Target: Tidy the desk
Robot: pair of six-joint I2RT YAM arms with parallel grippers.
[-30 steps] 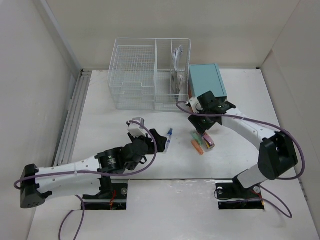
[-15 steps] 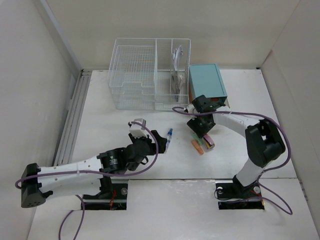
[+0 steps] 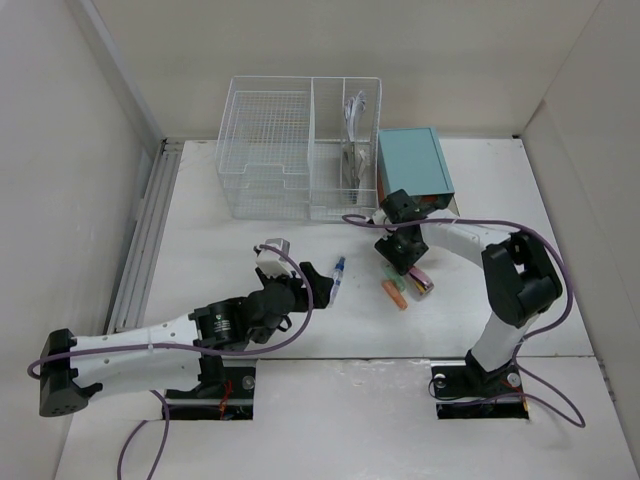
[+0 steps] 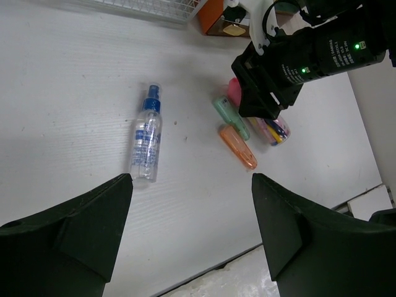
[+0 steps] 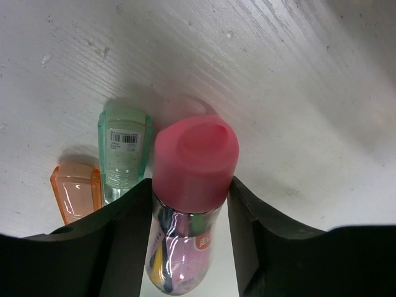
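Observation:
The white desk (image 3: 215,235) holds a clear spray bottle with a blue cap (image 3: 339,270), also in the left wrist view (image 4: 146,143). A clear tube with a pink cap (image 5: 195,161) lies next to a green highlighter (image 5: 124,154) and an orange one (image 5: 77,189). My right gripper (image 5: 189,204) points down with both fingers against the pink cap, part open around the tube at desk level. My left gripper (image 4: 192,229) is open and empty, hovering short of the spray bottle. The top view shows it (image 3: 318,280) left of the bottle.
A white wire-mesh basket (image 3: 300,150) stands at the back, with papers in its right compartment. A teal box (image 3: 413,160) stands to its right, just behind my right gripper (image 3: 405,252). Side walls bound the desk left and right.
My right gripper has swung slightly left and settled down over the pink-capped tube, its arm folding in. My left gripper has stayed still.

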